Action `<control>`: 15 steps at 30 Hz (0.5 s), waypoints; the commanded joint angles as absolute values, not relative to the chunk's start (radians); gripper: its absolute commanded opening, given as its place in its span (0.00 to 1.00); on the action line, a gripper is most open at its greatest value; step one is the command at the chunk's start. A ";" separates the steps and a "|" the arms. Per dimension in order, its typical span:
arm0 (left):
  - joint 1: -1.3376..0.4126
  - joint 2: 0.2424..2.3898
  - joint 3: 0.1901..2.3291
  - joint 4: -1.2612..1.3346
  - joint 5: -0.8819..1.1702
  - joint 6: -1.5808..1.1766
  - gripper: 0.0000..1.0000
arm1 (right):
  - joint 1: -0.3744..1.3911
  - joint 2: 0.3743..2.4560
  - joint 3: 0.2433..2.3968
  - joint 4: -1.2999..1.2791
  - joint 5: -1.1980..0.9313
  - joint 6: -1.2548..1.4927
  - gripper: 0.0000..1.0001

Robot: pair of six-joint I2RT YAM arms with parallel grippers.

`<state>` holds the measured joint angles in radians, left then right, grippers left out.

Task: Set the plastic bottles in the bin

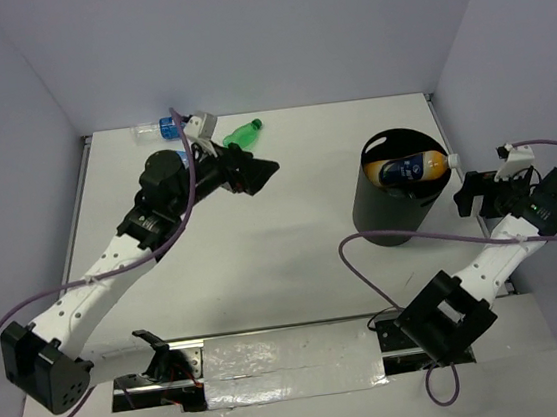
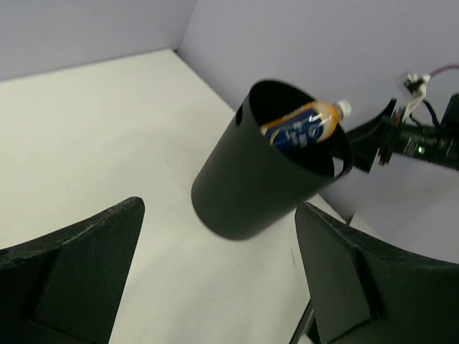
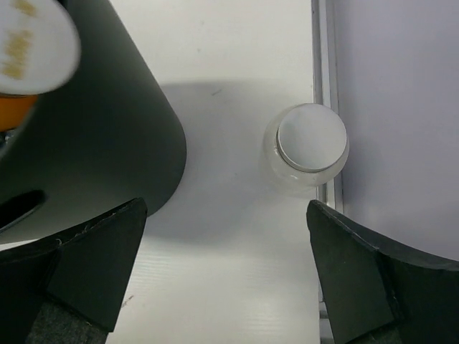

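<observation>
Left hand (image 2: 219, 218) and right hand (image 3: 226, 215) are spread, empty. The clear bottle (image 3: 312, 147) beside the bin (image 3: 107, 143) should be straddled squarely.

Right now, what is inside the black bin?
One orange bottle lies tilted in the bin, its white cap over the rim. The bottom beneath it is hidden.

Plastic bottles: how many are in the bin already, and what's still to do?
One looks done: the orange bottle lies in the bin, its cap poking over the rim. Nothing is in hand; both arms' jaws stand open and empty. Still out: the green bottle, two clear bottles at the back, and an upright clear bottle beside the bin.
</observation>
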<state>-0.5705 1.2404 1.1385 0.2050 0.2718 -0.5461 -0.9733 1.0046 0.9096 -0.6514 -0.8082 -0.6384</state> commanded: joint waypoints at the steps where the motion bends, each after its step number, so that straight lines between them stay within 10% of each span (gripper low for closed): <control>1: -0.563 1.117 1.069 0.198 0.262 -0.506 0.99 | -0.977 1.037 0.908 -0.560 -0.799 -0.666 0.99; 15: -0.560 0.887 0.907 0.035 0.161 -0.350 0.99 | -0.815 1.255 0.864 -0.209 -0.497 -0.529 1.00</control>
<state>-0.5652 0.9138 0.9222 0.0502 0.1867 -0.4026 -0.8330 1.2285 0.8452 -0.3256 -0.5777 -0.5682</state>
